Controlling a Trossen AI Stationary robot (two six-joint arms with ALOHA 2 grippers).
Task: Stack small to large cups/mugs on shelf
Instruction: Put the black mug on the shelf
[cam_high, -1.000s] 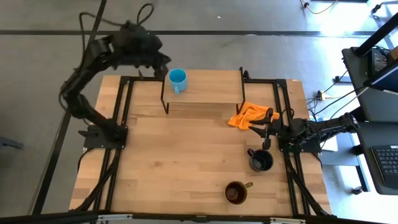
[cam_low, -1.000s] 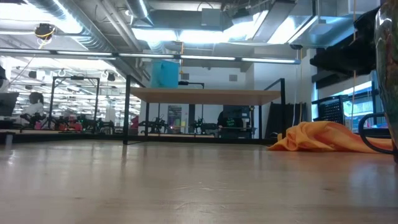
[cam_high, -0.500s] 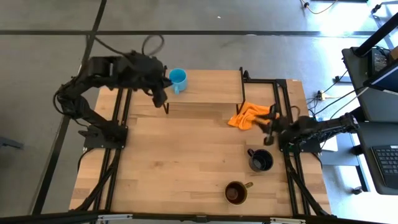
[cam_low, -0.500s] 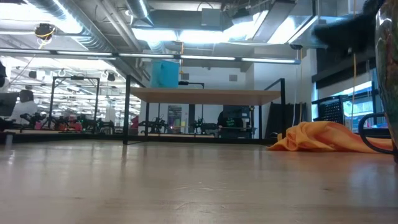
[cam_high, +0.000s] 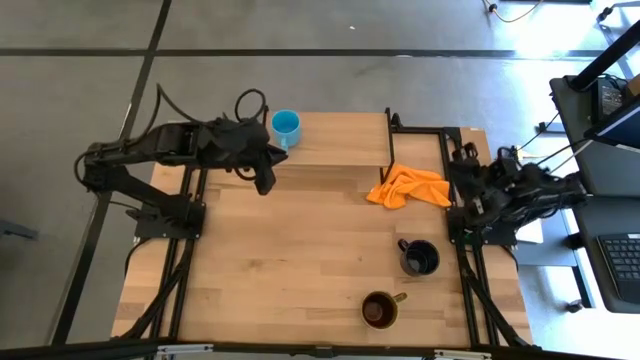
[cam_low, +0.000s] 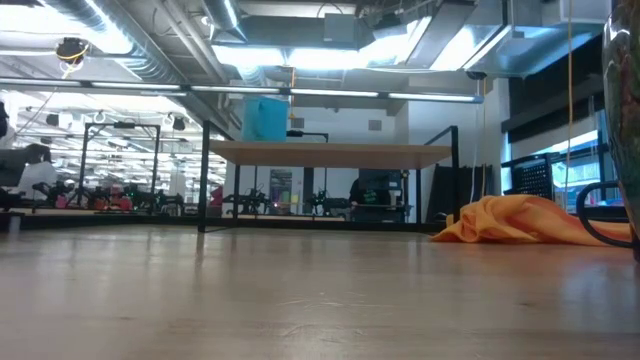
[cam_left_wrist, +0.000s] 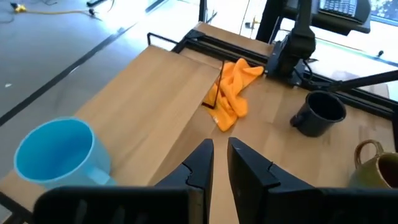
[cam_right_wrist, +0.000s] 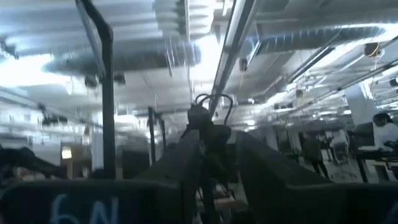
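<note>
Your right gripper is hard to read: from above it is a dark cluster at the table's right edge, and its wrist camera points up at ceiling ducts, but its fingers are partly open. In the low view the black mug is cut off at the right border. The light-blue mug stands on the shelf at its left end, handle toward the table front. Your left arm is raised and stretched across the table's left rail, its gripper just in front of the shelf's left leg, fingers nearly closed with a narrow gap, holding nothing. Black mug and brown mug sit front right; an orange cloth lies by the shelf's right leg.
</note>
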